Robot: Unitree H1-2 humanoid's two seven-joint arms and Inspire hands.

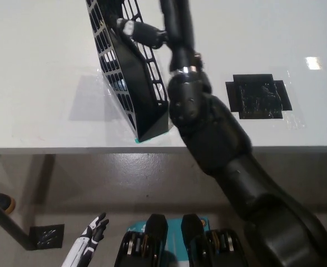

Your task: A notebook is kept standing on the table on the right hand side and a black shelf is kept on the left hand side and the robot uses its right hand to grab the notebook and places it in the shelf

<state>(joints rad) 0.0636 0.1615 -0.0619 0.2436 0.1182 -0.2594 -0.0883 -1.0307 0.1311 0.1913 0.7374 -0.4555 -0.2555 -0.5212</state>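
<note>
The black mesh shelf (131, 83) stands tilted on the white table (35, 111), its near corner close to the front edge. My black right arm reaches up across the table. My right hand (145, 32) is at the shelf's upper part by the picture's top edge, and its grip is hidden. A dark flat panel (140, 78) lies inside the shelf; I cannot tell whether it is the notebook or the shelf's own wall. My white left hand (92, 233) hangs low at the lower left, under the table's level, fingers apart and holding nothing.
A square patch of black tape (258, 95) lies on the table to the right of the arm. The table's front edge (69, 149) runs across the picture. A dark table leg (5, 222) and floor plate (46, 236) show at the lower left.
</note>
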